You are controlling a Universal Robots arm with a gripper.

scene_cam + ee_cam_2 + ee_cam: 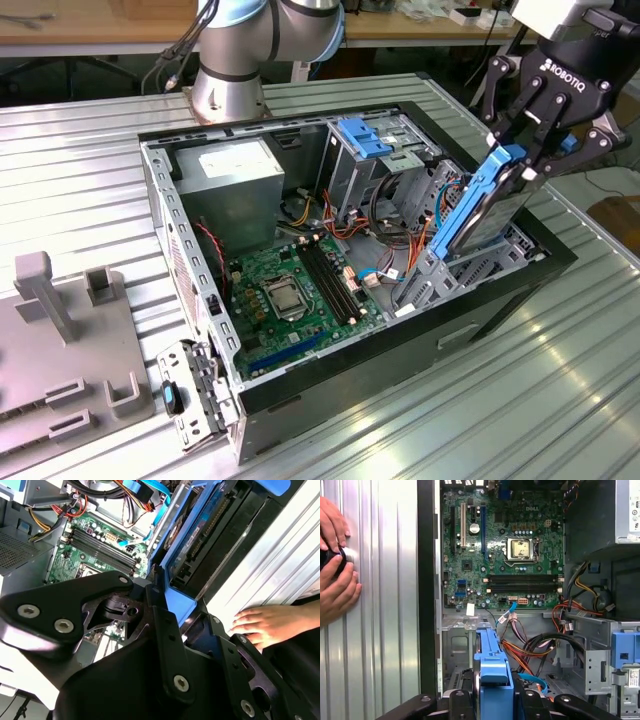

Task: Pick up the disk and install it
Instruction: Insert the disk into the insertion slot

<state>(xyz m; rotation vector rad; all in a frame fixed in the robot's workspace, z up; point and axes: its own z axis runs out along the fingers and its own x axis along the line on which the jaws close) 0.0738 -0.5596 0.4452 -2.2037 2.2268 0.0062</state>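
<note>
Now my gripper is closed tight on the disk, which hangs tilted just above the drive bay at the edge of the computer case, so I think I should line it up and push slowly.

We count one open computer case, and inside it one green motherboard, one processor socket and one grey power supply box. We count one blue-framed disk, one gripper and one robot arm. In the first wrist view we count two hands on the table.
</note>
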